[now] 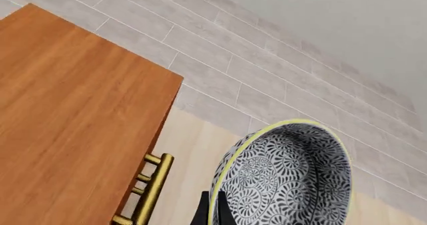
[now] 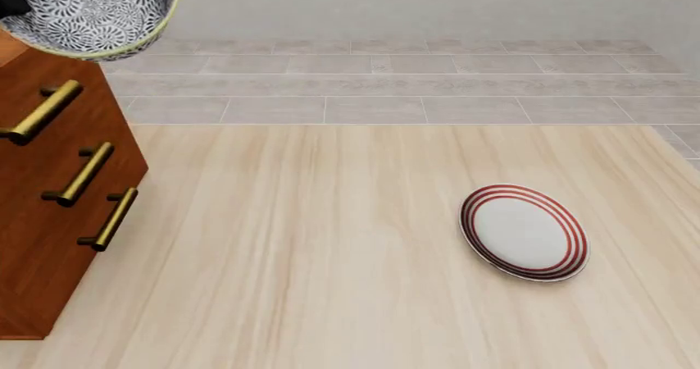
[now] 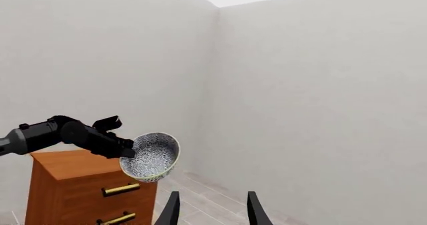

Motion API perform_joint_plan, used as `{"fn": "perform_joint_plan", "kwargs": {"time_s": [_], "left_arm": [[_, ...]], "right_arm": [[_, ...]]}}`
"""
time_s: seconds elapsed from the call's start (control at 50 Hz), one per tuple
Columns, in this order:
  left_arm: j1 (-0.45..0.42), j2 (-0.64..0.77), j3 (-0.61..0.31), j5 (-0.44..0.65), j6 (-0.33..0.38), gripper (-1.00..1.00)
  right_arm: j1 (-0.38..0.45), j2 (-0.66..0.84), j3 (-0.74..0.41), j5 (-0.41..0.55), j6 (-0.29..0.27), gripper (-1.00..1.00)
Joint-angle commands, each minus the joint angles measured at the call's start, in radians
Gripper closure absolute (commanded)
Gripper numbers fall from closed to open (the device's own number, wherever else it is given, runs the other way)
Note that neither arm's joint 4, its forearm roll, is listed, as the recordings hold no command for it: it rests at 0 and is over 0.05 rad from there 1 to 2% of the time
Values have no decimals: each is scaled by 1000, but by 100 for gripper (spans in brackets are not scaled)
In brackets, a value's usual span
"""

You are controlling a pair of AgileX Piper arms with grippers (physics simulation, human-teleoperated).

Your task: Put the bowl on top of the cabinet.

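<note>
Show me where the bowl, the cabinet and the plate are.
bowl [image 2: 93, 12], front view, patterned inside.
cabinet [image 2: 44, 246], front view, wooden front.
plate [image 2: 523, 231], front view, white centre.

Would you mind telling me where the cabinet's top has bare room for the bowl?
The cabinet top shows bare wood across its visible surface. The bowl, tilted in the left claw, hangs just beyond its front corner, above the handles.
</note>
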Motion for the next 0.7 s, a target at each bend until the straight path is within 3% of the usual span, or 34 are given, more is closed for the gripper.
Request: {"fn": "perform_joint_plan", "kwargs": {"time_s": [0.02, 0.7], "left_arm": [[84, -50, -10, 11, 48, 100], [285, -142, 43, 3, 69, 100]], "right_arm": [[11, -1, 0, 1, -4, -100], [10, -6, 2, 0, -11, -100]]}}
